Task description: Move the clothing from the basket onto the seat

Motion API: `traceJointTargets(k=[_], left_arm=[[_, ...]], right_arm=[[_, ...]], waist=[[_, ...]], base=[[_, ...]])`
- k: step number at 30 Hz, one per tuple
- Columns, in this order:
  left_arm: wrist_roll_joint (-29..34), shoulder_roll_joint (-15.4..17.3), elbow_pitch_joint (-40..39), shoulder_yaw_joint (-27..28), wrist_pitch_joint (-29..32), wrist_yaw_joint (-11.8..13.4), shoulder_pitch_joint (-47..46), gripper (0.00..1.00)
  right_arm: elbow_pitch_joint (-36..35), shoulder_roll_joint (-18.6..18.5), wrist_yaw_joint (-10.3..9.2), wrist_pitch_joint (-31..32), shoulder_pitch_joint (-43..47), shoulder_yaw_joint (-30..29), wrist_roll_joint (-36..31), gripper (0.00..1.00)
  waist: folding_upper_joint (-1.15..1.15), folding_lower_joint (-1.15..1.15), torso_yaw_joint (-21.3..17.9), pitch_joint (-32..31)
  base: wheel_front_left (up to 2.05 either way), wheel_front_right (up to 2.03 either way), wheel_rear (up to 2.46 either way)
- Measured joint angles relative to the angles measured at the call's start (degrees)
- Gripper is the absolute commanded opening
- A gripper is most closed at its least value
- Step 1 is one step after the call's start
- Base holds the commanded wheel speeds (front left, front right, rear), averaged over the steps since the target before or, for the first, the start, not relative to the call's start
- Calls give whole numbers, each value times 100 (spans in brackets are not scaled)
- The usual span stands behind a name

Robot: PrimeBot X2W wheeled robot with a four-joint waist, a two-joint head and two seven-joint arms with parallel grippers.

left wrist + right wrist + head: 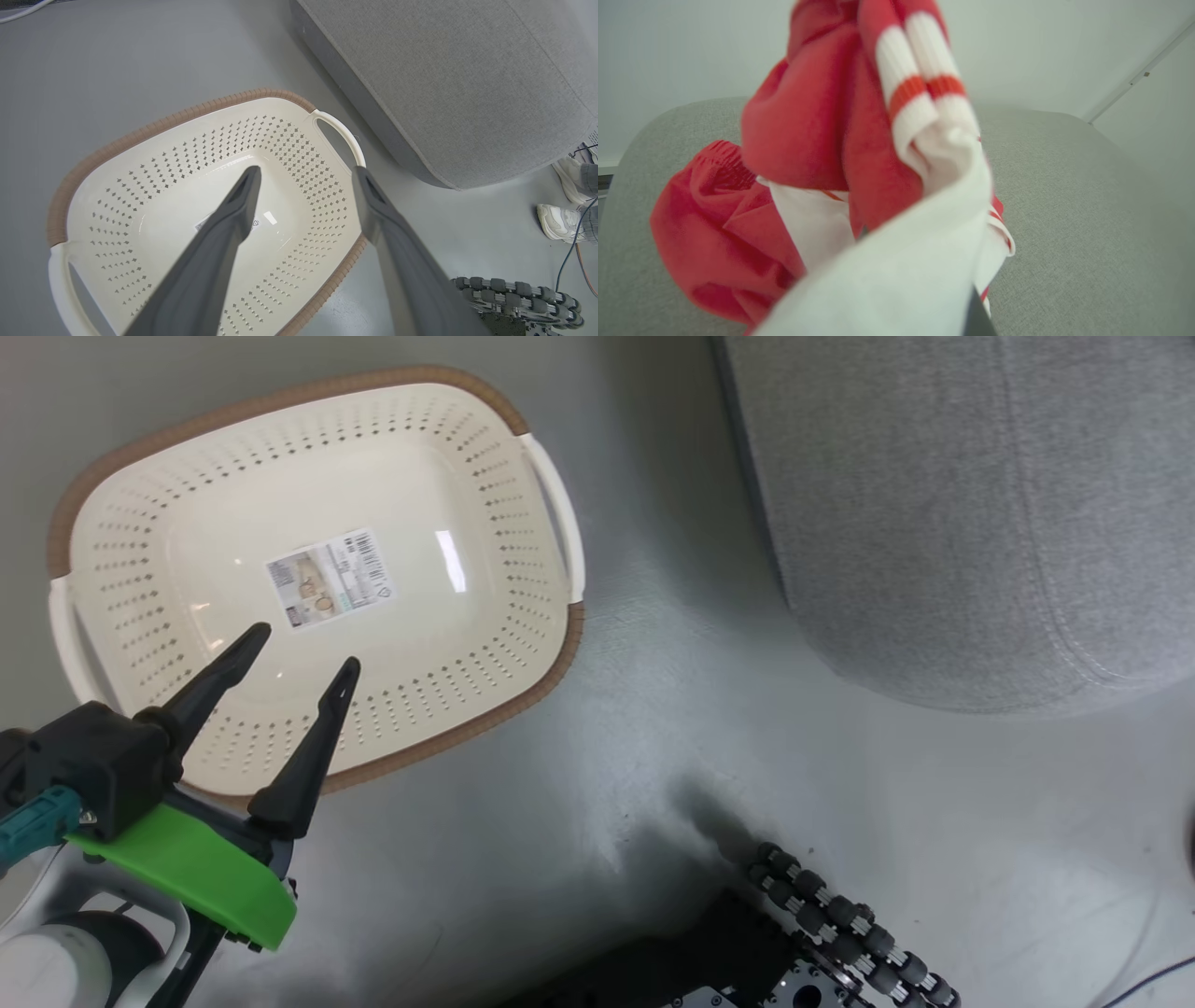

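The cream basket (pixel 551 663) stands on the floor at the left of the head view, with just a label sticker (pixel 327 579) on its bottom. My left gripper (pixel 303 651) hovers open over its near side, nothing between the fingers; the left wrist view looks down past the gripper (pixel 307 172) into the basket (pixel 140 133). The grey seat (pixel 934 504) lies to the right. In the right wrist view the red-and-white clothing (pixel 924 140) drapes over my right gripper, which is shut on it, a dark finger (pixel 978 312) peeking out. A red-and-white garment (pixel 705 224) rests on the seat (pixel 1064 186) behind.
Grey floor separates basket and seat. My base's black roller wheels (pixel 840 924) sit at the lower right. A person's white shoes (pixel 560 219) and a cable (pixel 567 252) are beside the seat's corner (pixel 448 182).
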Motion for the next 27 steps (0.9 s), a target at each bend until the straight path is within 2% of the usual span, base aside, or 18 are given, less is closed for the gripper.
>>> traceJointTargets(k=[1,2,3,9,14,16,20,27], left_arm=[[0,-27,9,10,-31,0,4,100],[0,-60,24,10,-45,0,10,100],[0,-98,47,13,-86,0,16,100],[-9,-326,185,118,-401,0,60,100],[-14,-517,241,30,-611,-7,37,100],[-53,-590,319,-8,-686,-34,37,100],[-76,-694,511,-3,-878,-58,38,100],[-343,-1101,876,86,-1381,-60,95,100]], right_arm=[[42,43,-3,-27,-36,18,-38,35],[80,100,-4,-73,-80,31,-56,96],[116,147,-4,-101,-111,60,-79,100],[304,377,-3,-256,-172,311,-161,100],[169,446,204,-535,47,414,-133,100],[58,416,269,-679,269,437,-137,100],[-266,404,268,-1017,719,380,-114,100],[-900,809,258,-1198,1570,-4,355,100]], waist=[[0,0,-48,-9],[0,0,-86,-27],[0,0,-114,-59],[0,-1,-220,-383],[0,-1,-285,-735],[0,-1,-307,-887],[0,-1,-344,-1199],[0,-2,-344,-1761]], base=[[0,0,0],[0,0,0],[0,0,0],[0,0,0],[0,0,0],[0,0,0],[0,0,0],[0,0,0]])
